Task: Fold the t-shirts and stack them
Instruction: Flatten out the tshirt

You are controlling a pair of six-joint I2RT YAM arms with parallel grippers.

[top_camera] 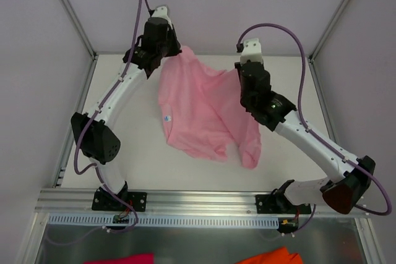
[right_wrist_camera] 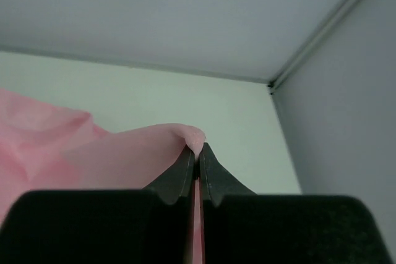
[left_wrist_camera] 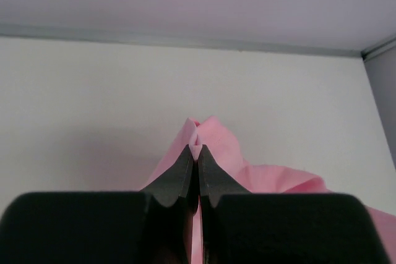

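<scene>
The light pink t-shirt (top_camera: 198,106) hangs lifted between both grippers over the middle of the white table, its white neck label (top_camera: 167,117) facing up and its lower part trailing on the table. My left gripper (top_camera: 175,54) is shut on the shirt's far left edge; the pinched cloth (left_wrist_camera: 213,137) sticks out past the fingertips (left_wrist_camera: 185,162). My right gripper (top_camera: 238,72) is shut on the shirt's far right edge; a fold of the shirt (right_wrist_camera: 124,153) bulges out to the left of the fingertips (right_wrist_camera: 185,160).
The white table (top_camera: 124,91) ends at the grey back wall and side walls. A magenta cloth scrap (top_camera: 120,258) and an orange cloth scrap (top_camera: 272,256) lie below the front rail (top_camera: 198,202), off the table.
</scene>
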